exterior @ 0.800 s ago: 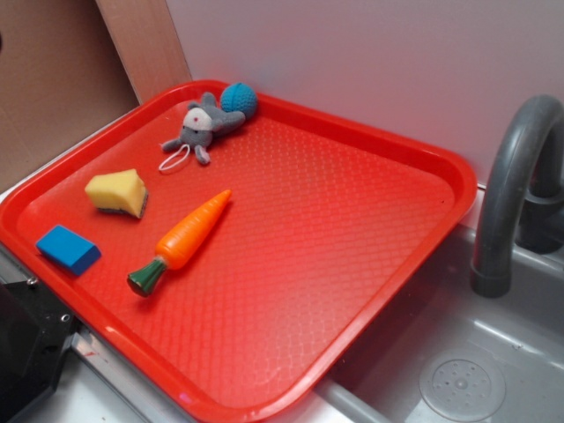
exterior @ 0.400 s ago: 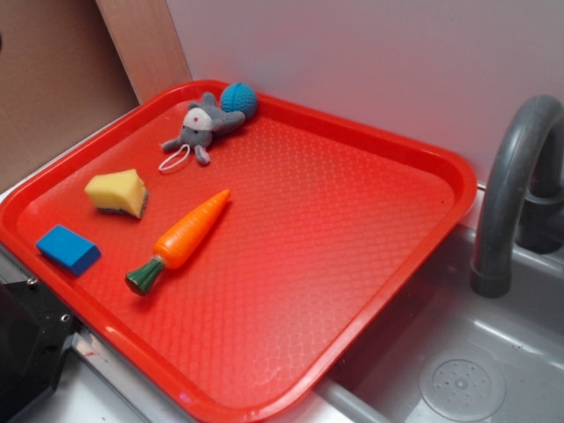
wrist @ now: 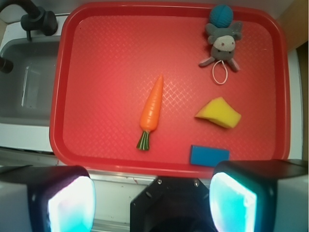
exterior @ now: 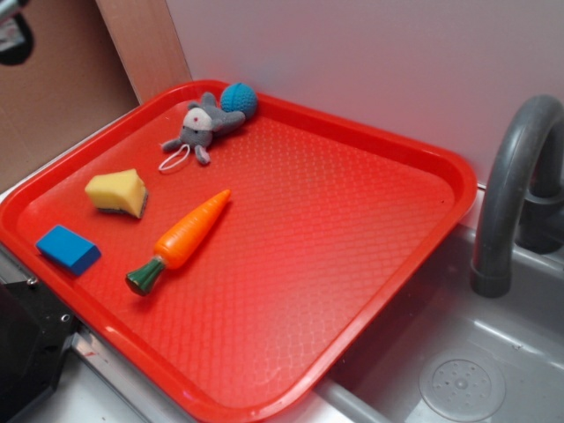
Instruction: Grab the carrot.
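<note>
Carrot (exterior: 182,240): laid flat on the red tray (exterior: 370,264), left of the tray's middle in the exterior view; nothing is touching it.
Carrot axis: in the exterior view the long axis is seen to run diagonally, with the tapered tip up and to the right and the dark green stub down and to the left. In the wrist view the carrot (wrist: 152,109) is shown nearly upright in the frame, tip toward the far rim, stub toward the near rim.
Gripper (wrist: 152,203): seen partly in the top left corner of the exterior view and at the bottom of the wrist view, above the near rim of the tray; the two pads (wrist: 72,205) are held wide apart, with nothing between them. It is well apart from the carrot.
Yellow sponge (exterior: 117,192): set near the carrot on the side away from the sink, a clear strip of tray left between them.
Blue block (exterior: 68,249): placed close to the near rim, beside the sponge, apart from the carrot's stub.
Stuffed toy (exterior: 201,125) and blue ball (exterior: 239,99): found touching each other in the far corner, well apart from the carrot's tip.
Open room: a broad bare stretch of tray is left on the carrot's sink side.
Edges: a raised rim is seen all round the tray; the sink (exterior: 493,352) and grey faucet (exterior: 515,189) lie just past one edge.
</note>
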Controlling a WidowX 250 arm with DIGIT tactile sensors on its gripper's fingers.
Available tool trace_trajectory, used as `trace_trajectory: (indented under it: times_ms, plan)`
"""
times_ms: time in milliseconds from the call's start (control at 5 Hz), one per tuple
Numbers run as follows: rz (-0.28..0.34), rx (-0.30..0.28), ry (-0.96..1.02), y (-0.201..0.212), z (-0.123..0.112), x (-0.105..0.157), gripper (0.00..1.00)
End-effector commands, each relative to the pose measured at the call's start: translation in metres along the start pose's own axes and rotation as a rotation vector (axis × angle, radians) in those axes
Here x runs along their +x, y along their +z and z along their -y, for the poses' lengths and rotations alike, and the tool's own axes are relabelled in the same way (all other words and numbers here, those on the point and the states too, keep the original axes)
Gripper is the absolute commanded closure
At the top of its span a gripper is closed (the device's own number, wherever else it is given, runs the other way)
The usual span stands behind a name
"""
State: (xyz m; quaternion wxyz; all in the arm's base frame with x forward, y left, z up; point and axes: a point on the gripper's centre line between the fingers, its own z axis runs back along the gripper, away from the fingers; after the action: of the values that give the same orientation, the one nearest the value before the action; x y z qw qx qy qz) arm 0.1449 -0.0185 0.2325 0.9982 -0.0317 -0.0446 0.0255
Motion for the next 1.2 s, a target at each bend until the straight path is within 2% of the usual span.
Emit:
trace_trajectory:
  times_ms: [0,200,400,600,800,1000]
  plan:
    - [-0.041,0.05,0.11,-0.062,-0.027,0.041,0.0]
    - [-0.13,0.09,0.078,-0.112,-0.032,0.033,0.0]
    - [-0.188,0.124,0.029,-0.142,-0.029,0.014,0.0]
    - [-0.23,0.102,-0.001,-0.169,-0.022,0.006,0.0]
    - [-0.256,0.073,-0.018,-0.189,-0.001,0.006,0.0]
    - [-0.305,-0.016,-0.037,-0.22,0.016,0.022,0.0]
